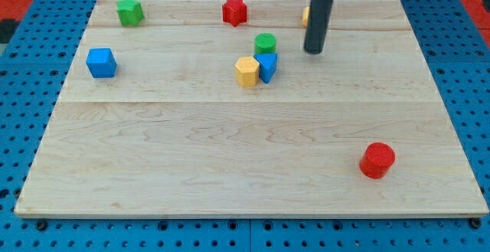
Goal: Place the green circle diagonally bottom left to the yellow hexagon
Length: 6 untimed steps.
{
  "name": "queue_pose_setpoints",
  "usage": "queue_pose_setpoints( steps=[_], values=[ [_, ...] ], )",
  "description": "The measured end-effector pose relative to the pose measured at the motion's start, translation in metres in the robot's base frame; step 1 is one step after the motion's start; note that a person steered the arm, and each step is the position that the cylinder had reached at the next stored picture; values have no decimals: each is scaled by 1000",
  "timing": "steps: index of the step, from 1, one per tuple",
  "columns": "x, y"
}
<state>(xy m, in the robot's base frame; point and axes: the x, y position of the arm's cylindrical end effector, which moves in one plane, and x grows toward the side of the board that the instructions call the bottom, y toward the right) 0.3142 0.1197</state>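
A wooden board point(253, 152) is being shown lying on a blue pegboard surface point(31, 68). My tip point(314, 51) is being held on the board in the upper middle, at about three o'clock from the green circle point(266, 43) and a little apart from it, without touching any block. No gripper is being carried: the arm is ending in a plain dark rod, so nothing is being held or clasped.

The green circle is being seen just at twelve o'clock of a blue block point(267, 66), seemingly touching it. The yellow hexagon point(246, 72) is being pressed against that blue block at its nine o'clock side, so the green circle is being placed at roughly one o'clock from the yellow hexagon.

A red star-shaped block point(234, 11) is being seen near the view's top, at about eleven o'clock from the green circle. A green block point(129, 11) is being shown towards the top left corner, and a blue cube point(101, 63) at its seven o'clock. A red cylinder point(377, 160) is being seen well apart, at four o'clock from the cluster. An orange-yellow block point(305, 14) is being mostly hidden behind the rod; its shape cannot be told.
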Motion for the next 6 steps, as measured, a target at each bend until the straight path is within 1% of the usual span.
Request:
queue_pose_setpoints(
  steps=[1, 2, 3, 4, 5, 6],
  values=[
    [-25, -56],
    [10, -111],
    [18, -95],
    [39, -86],
    [46, -141],
    [57, -177]
  ],
)
